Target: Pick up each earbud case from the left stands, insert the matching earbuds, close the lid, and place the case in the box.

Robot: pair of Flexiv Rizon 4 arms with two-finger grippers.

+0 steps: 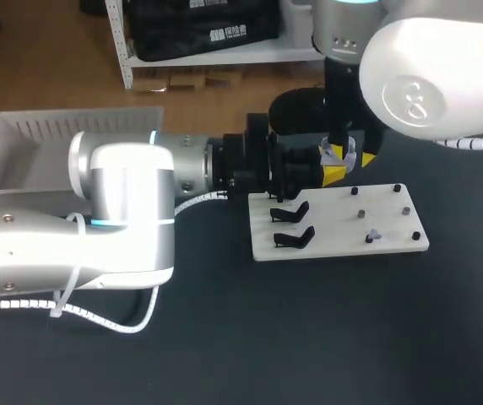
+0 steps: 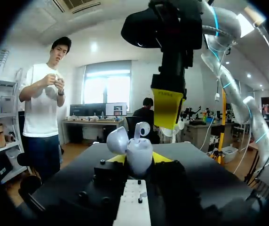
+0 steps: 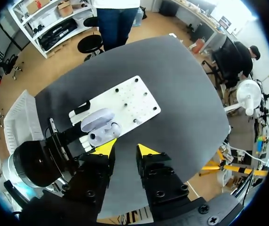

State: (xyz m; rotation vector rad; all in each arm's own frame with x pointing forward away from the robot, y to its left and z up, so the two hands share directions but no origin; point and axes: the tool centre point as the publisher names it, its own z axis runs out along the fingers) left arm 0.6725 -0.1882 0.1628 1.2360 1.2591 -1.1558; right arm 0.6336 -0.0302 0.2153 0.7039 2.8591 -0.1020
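My left gripper [image 1: 334,170] is shut on a pale lavender earbud case [image 1: 336,154], held just beyond the far edge of the white board [image 1: 343,245]. In the left wrist view the case [image 2: 139,153] sits between the yellow tips with its lid [image 2: 117,140] open and one earbud [image 2: 142,129] standing in it. My right gripper [image 1: 349,145] hangs directly above the case. In the right wrist view it [image 3: 125,149] is open and holds nothing, with the case [image 3: 101,129] just ahead of its fingers. Two black stands [image 1: 292,224] on the board's left side are bare.
A small pale earbud [image 1: 373,237] rests on a peg on the board's right half, among several dark pegs. A white slatted basket [image 1: 56,139] stands at the table's far left, partly hidden by my left arm.
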